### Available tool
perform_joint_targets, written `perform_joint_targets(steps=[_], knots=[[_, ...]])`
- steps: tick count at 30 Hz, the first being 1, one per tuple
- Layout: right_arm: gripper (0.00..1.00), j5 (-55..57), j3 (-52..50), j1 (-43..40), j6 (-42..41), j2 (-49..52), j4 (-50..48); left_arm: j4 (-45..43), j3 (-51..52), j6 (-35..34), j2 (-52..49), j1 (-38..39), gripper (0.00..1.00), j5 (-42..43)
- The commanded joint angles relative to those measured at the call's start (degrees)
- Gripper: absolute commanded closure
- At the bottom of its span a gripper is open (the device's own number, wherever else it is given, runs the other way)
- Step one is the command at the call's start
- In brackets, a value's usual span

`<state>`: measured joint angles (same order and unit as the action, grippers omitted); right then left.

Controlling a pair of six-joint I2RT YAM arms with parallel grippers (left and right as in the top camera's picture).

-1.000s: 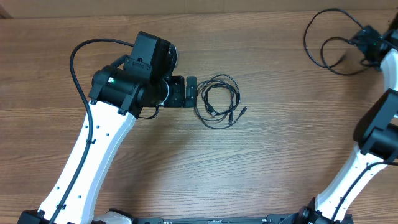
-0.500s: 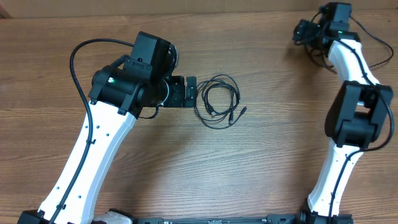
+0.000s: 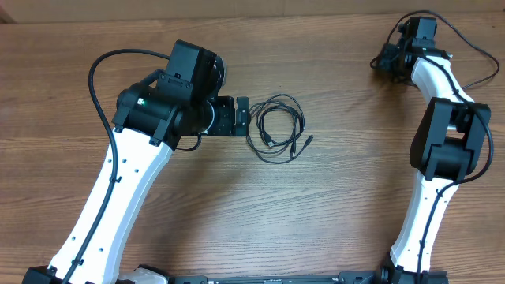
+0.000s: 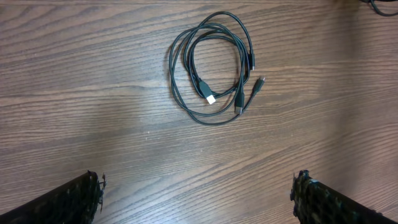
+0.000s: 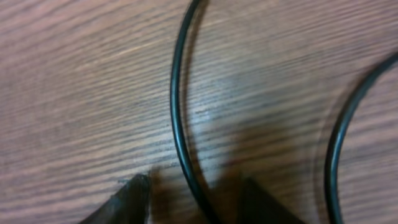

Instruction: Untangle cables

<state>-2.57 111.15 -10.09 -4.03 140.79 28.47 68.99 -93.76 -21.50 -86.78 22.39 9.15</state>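
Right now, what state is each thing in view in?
left gripper: open, over the table, short of the coil, holding nothing.
coiled cables: looped together, flat on the table, plugs free, untouched.
right gripper: jaws apart, astride a strand, not pinching it.
far cable: lying on the table, one strand between the right gripper's fingers.

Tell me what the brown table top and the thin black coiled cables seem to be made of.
Brown table top: wood or wood-look laminate, matt; streaky grain shows. Thin black coiled cables: probably plastic or rubber sheathing, smooth, slightly glossy; they curve in loose loops. Pale plug tip: perhaps metal.
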Motion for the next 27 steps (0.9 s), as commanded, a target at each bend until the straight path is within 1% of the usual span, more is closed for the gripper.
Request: perform_joint_targets(steps=[1, 2, 5, 6, 7, 14, 18, 23, 24, 26, 27], knots=[[0.69, -0.6, -0.3, 0.1, -0.2, 0.7, 1.2, -0.1, -0.2, -0.8, -0.1, 0.1, 0.0, -0.7], [0.76, -0.9, -0.3, 0.1, -0.1, 0.7, 1.6, -0.1, -0.2, -0.8, -0.1, 0.1, 0.0, -0.7], [0.91, -2.3, -0.1, 0.1, -0.1, 0.7, 3.4, -0.1, -0.2, -0.8, -0.1, 0.1, 0.0, -0.8], [0.95, -3.0, -0.1, 0.1, -0.1, 0.7, 4.1, -0.1, -0.2, -0.8, -0.1, 0.1, 0.0, -0.8], [0.96, -3.7, -0.1, 0.1, -0.2, 0.6, 5.0, -0.1, -0.2, -0.8, -0.1, 0.1, 0.0, -0.8], [0.96, -6.7, -0.1, 0.1, 0.2, -2.2, 11.8, -0.5, -0.2, -0.8, -0.1, 0.1, 0.0, -0.8], [0.96, -13.0, -0.1, 0.0, 4.3, -5.6, 17.2, -0.5, -0.2, -0.8, -0.1, 0.1, 0.0, -0.8], [0.96, -13.5, -0.1, -0.5, 7.1, -8.4, 21.8, -0.5, -0.2, -0.8, -0.1, 0.1, 0.0, -0.8], [0.88, -13.0, -0.1, -0.6, 7.1, -8.6, 22.0, -0.5, -0.2, -0.8, -0.1, 0.1, 0.0, -0.8], [0.49, -12.7, -0.1, -1.1, 6.3, -8.7, 22.0, -0.5, -0.2, -0.8, -0.1, 0.1, 0.0, -0.8], [0.42, -12.5, -0.1, -1.7, 4.4, -8.7, 21.9, -0.5, -0.2, -0.8, -0.1, 0.1, 0.0, -0.8]])
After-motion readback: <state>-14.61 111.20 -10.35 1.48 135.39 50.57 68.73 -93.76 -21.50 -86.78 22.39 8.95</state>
